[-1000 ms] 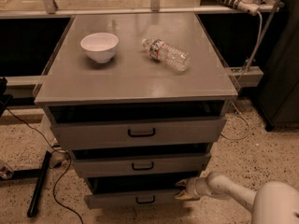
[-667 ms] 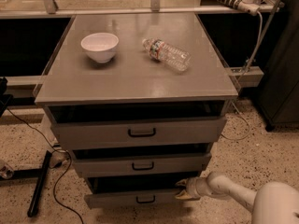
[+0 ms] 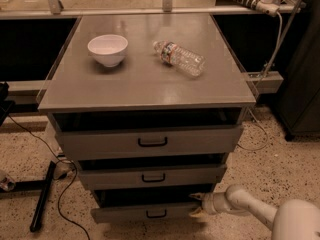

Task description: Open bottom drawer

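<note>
1. The grey metal bottom drawer [image 3: 125,214], the narrowest and shortest front of the three, sits lowest in the grey cabinet, close to the speckled floor [image 3: 280,159].
2. A small black bar handle [image 3: 156,214] sits at the middle of its front, and a dark gap shows above the front's top edge.
3. The pale tool [image 3: 196,206] at the end of the white robot arm [image 3: 245,206] is at the right end of the bottom drawer's front, reaching in from the lower right.
4. The tool is open, not clenched on the front.
5. Above it are the mid-sized grey drawer front [image 3: 190,175] and the widest grey drawer front [image 3: 200,140], each with a black handle.
6. On the grey tabletop [image 3: 140,86] a round white bowl [image 3: 107,49] stands upright at the left.
7. A clear plastic bottle [image 3: 179,58] lies on its side to the bowl's right, apart from it.
8. A black bar [image 3: 42,196] and a thin black cable [image 3: 65,204] lie on the floor at the cabinet's left.
</note>
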Robot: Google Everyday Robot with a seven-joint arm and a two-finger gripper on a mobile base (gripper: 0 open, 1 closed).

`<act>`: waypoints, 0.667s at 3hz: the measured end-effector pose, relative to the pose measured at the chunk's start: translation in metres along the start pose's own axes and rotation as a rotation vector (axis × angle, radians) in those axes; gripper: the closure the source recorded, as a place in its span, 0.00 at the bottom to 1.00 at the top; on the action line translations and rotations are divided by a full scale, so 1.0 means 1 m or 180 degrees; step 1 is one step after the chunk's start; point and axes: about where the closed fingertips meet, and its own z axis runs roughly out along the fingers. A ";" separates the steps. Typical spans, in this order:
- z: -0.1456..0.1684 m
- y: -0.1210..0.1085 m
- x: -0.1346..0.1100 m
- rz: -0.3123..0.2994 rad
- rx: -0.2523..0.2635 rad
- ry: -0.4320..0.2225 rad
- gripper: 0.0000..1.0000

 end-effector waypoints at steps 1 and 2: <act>-0.001 0.000 -0.001 0.0000 -0.0001 0.0000 0.52; -0.017 0.033 0.007 -0.0045 -0.0061 -0.0037 0.73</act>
